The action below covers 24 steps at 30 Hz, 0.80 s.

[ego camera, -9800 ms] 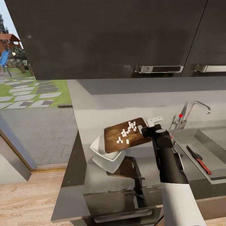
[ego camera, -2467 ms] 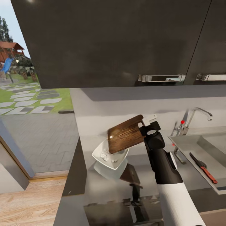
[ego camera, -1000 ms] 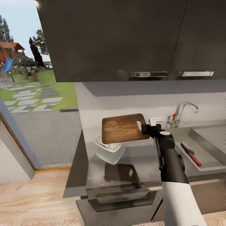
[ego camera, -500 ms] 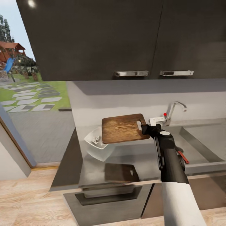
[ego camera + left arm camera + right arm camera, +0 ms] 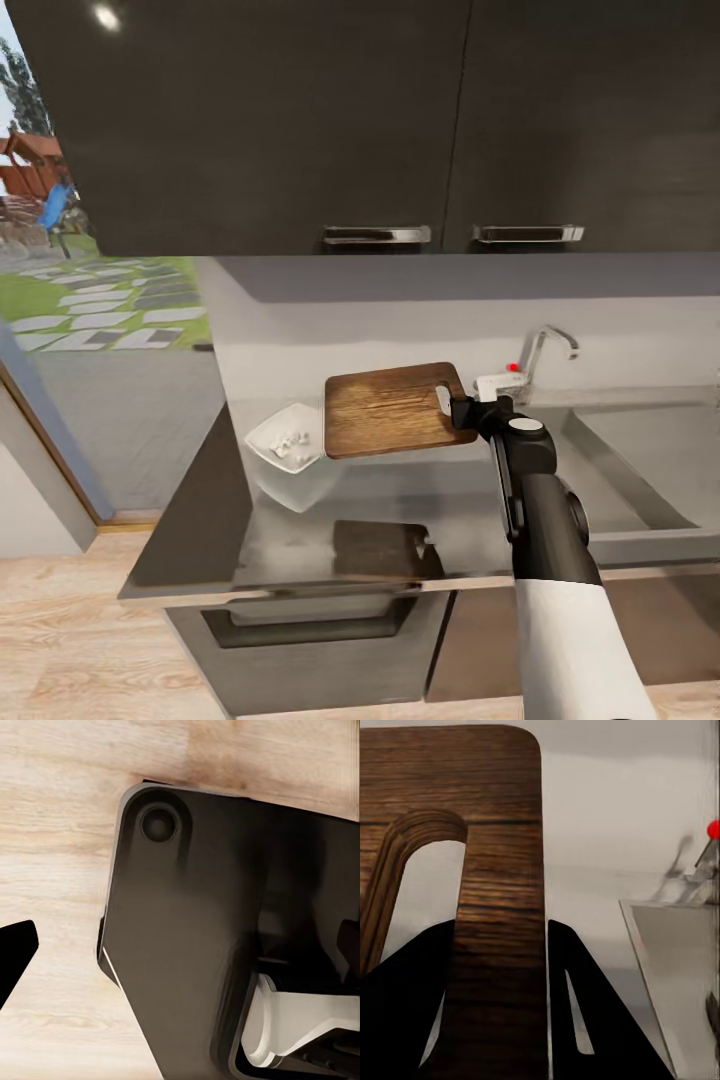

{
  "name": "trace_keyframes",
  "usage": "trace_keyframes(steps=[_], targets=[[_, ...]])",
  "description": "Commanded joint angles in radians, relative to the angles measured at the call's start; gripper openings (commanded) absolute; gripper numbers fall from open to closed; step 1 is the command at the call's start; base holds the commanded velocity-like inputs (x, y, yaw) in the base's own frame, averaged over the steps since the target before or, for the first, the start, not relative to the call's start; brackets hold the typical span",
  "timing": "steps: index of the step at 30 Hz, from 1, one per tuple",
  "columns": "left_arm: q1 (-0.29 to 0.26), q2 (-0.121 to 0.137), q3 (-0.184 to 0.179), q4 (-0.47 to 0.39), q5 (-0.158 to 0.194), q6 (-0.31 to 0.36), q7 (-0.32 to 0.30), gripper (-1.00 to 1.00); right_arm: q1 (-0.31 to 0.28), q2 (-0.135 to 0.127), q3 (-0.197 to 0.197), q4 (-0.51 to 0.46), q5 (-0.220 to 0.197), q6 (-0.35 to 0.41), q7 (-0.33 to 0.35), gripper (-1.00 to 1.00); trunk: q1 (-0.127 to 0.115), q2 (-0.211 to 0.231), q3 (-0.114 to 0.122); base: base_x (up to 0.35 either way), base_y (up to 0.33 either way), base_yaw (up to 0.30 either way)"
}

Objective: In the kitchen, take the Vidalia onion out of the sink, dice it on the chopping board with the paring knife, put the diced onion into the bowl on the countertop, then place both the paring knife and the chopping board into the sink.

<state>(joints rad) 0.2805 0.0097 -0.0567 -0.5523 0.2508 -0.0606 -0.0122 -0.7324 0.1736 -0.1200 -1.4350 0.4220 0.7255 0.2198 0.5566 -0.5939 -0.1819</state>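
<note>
My right fingers (image 5: 405, 1020) pinch the board (image 5: 395, 409) by its slot end; I should keep it level toward the sink (image 5: 640, 470).

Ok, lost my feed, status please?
Right gripper shut on board, held level above countertop. Diced onion in bowl. Sink to the right, path looks clear.

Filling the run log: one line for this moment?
right tool: shut on chopping board | board: level, airborne | diced onion: in bowl | next: sink
</note>
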Motion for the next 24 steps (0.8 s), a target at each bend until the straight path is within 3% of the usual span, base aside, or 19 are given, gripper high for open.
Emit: trace_keyframes(steps=[1, 11, 15, 20, 24], targets=[[0.0, 0.001, -0.005, -0.001, 0.01, -0.002, 0.0, 1.0, -0.001, 0.001, -0.002, 0.0, 0.009, 0.003, 0.01, -1.0, 0.0, -0.001, -0.001, 0.0, -0.298, 0.005], [0.001, 0.001, -0.005, -0.001, 0.01, -0.002, 0.0, 1.0, -0.001, 0.001, -0.005, 0.078, 0.01, -0.001, 0.008, -1.0, 0.0, -0.001, -0.001, 0.0, -0.298, 0.001], [0.0, 0.001, -0.005, -0.001, 0.01, -0.002, 0.0, 1.0, -0.001, 0.001, -0.014, 0.132, 0.011, -0.046, 0.006, -1.0, 0.0, -0.001, -0.001, 0.0, -0.298, 0.0], [0.0, 0.001, -0.005, -0.002, 0.01, -0.002, 0.0, 1.0, -0.001, 0.001, -0.121, 0.17, 0.011, -0.086, 0.005, -1.0, 0.0, -0.001, -0.001, 0.0, -0.298, 0.0], [0.0, 0.001, -0.005, -0.001, 0.01, -0.002, 0.0, 1.0, -0.001, 0.001, -0.14, 0.174, 0.011, -0.089, -0.003, -1.0, 0.0, -0.001, -0.001, 0.0, -0.298, 0.0]])
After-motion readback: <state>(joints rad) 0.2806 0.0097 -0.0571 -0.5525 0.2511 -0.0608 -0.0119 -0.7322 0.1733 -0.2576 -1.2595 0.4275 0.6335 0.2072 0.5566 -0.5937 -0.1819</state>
